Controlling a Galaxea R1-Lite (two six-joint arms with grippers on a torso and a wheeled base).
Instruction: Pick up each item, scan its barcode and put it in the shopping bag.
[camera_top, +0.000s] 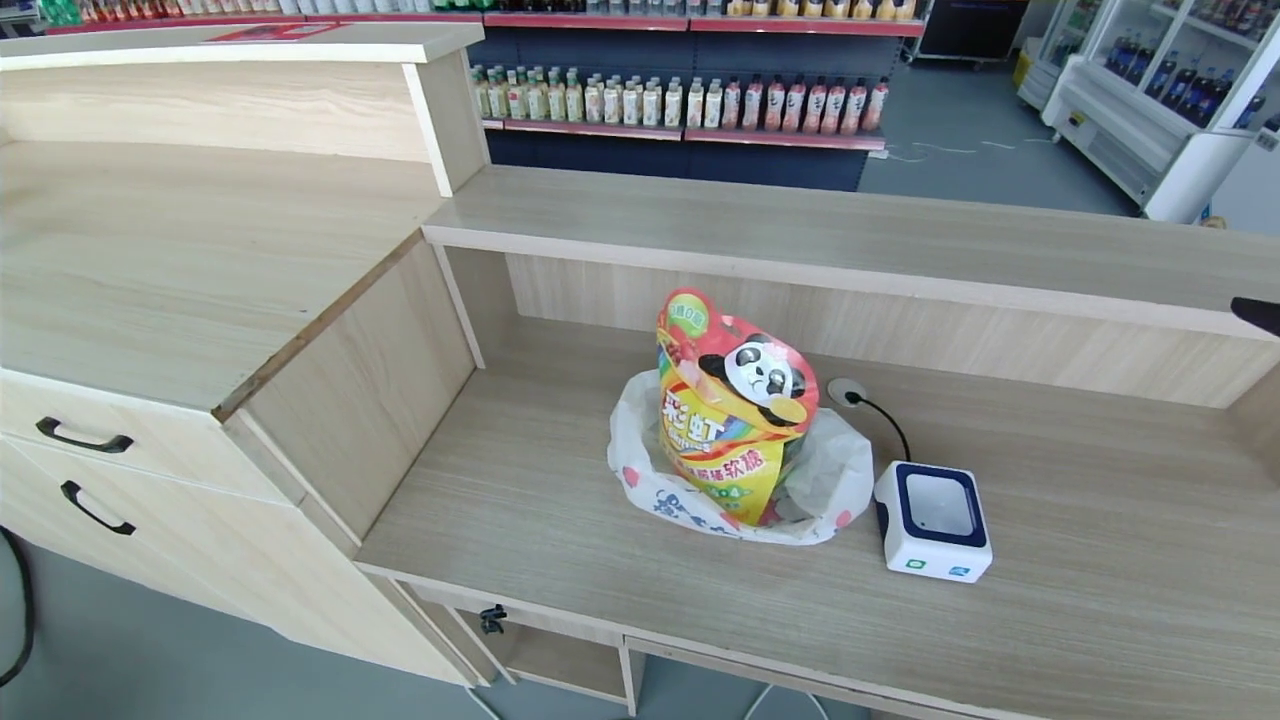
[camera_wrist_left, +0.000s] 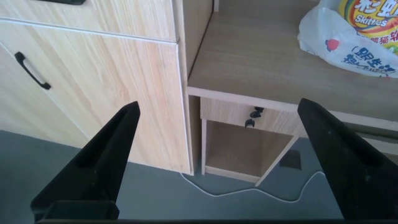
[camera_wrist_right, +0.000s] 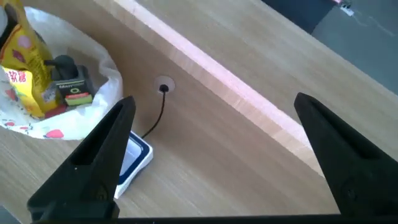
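**Checkout desk, bagging stage.** My left end effector (camera_wrist_left: 219, 106), opened wide and holding nothing, hangs below and to the left of the shopping bag (camera_top: 632, 445), in front of the desk (camera_top: 560, 580). Inside the bag the candy pouch (camera_top: 735, 430) stands upright, with a small dark item (camera_wrist_right: 71, 84) beside it. The scanner (camera_top: 935, 520) sits just beside the bag, on its right. My right end effector (camera_wrist_right: 216, 98), also wide and empty, hovers above the desk to the right of the bag, past the scanner. Judgement: every item I see is bagged, so the task looks at or near its end.
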